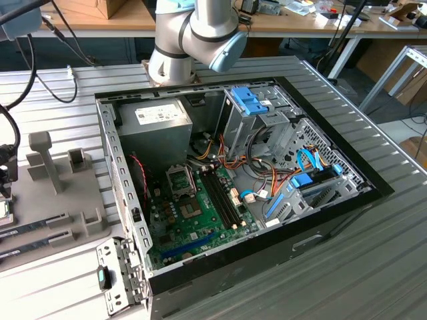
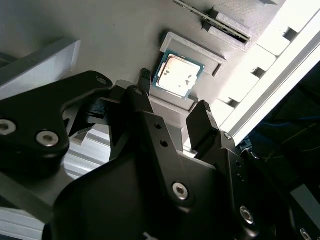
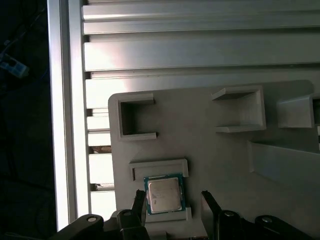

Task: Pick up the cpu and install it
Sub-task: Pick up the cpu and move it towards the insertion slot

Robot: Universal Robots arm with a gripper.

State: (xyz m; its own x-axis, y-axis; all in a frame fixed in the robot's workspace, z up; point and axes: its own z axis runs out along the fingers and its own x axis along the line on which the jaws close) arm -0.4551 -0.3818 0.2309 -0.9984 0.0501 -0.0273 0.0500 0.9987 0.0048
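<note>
Hovering just above the cpu [image 3: 164, 195], the pincer [image 3: 172, 196] stands open, its two black fingers [image 3: 207, 204] set to either side of the chip and, as far as I can tell, not touching it. In the first wrist view the cpu lies flat in a shallow recess of the grey holder [image 3: 200, 125], directly between and beyond the fingertips. Being square, it has no long axis, and its edges run roughly parallel to the finger faces. Its lid is dull silvery metal with a thin green rim. The holder looks like matte moulded plastic and rests on the ribbed aluminium tabletop [image 3: 200, 55] beside the open computer case [image 1: 280, 240].
</note>
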